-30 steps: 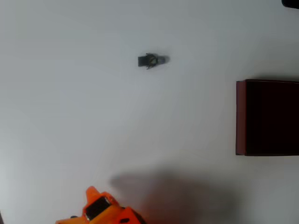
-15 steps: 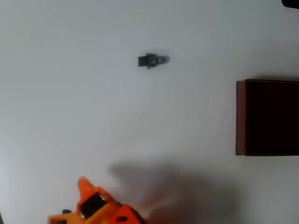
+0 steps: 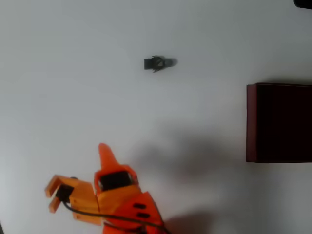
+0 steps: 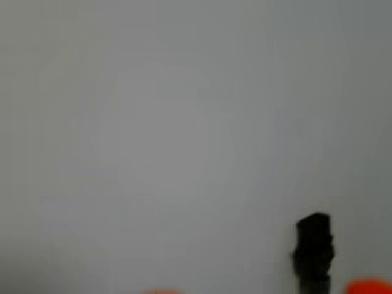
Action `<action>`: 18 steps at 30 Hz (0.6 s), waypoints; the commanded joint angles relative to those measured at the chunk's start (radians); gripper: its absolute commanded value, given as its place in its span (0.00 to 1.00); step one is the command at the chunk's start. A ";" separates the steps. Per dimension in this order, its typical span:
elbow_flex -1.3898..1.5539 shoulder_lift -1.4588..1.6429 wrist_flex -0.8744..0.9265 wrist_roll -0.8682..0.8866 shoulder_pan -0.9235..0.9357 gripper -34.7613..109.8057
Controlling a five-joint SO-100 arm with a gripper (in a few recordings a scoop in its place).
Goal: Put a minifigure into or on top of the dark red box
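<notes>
The minifigure (image 3: 158, 63) lies on its side on the white table in the upper middle of the overhead view, black body to the left and greyish head to the right. The wrist view shows it as a blurred black shape (image 4: 313, 250) near the lower right. The dark red box (image 3: 251, 122) stands at the right edge, its near-black inside facing up. My orange gripper (image 3: 107, 154) is at the lower left, far below and left of the figure. It is partly open, with one pointed finger (image 3: 105, 155) aimed up the picture and nothing between the jaws.
The white table (image 3: 73, 73) spreads bare between the gripper, the figure and the box. A dark object (image 3: 303, 3) pokes in at the top right corner. The arm's shadow (image 3: 185, 156) falls left of the box.
The arm has come up into the overhead view from the bottom edge, toward the figure. Its wrist camera mount now shows to the left. Figure and box have not moved.
</notes>
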 commanded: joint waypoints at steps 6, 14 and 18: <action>-0.394 -0.456 0.067 -0.167 0.186 0.33; -0.575 -0.693 0.097 -0.348 0.334 0.32; -0.652 -0.833 0.067 -0.400 0.365 0.32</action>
